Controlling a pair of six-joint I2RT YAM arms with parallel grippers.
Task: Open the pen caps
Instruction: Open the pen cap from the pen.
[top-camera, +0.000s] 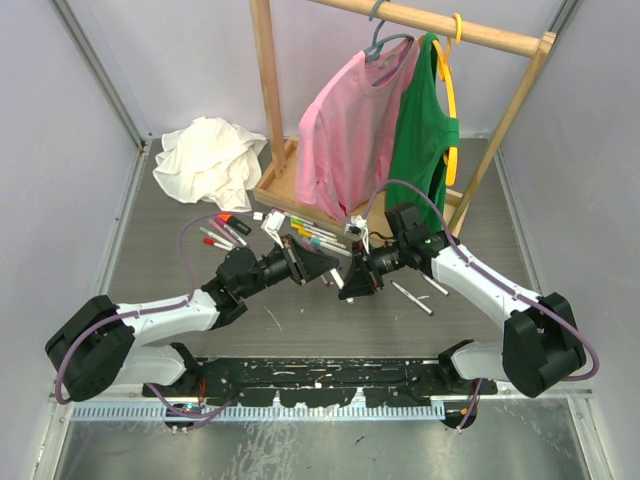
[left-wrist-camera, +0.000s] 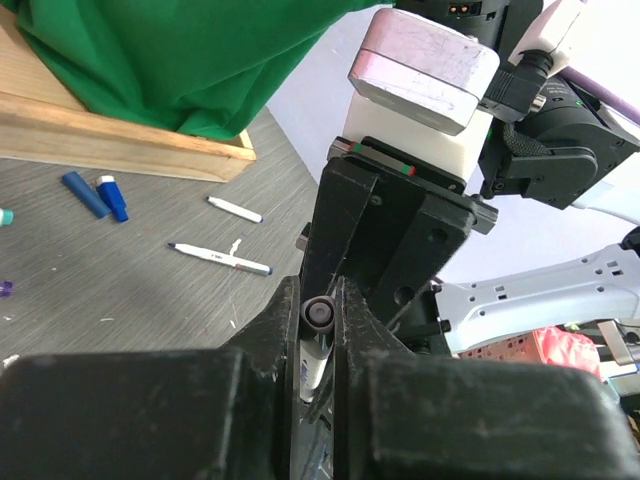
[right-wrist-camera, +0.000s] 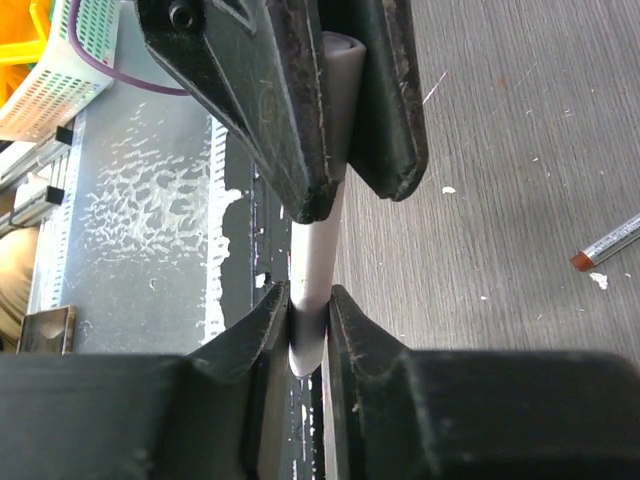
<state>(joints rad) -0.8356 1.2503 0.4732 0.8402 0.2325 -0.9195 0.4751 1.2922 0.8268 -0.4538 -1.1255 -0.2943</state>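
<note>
One slim white pen hangs in the air between my two grippers, above the middle of the table. My left gripper is shut on its greyish pen cap; the round cap end shows between the jaws. My right gripper is shut on the pen's white barrel, facing the left gripper nearly tip to tip. In the top view the right gripper sits just right of the left one, and the pen is mostly hidden by the fingers. Two loose blue pen caps lie on the table.
More pens lie in a row by the rack's wooden base, at the left and at the right. A white cloth is at the back left. Pink and green shirts hang on the rack.
</note>
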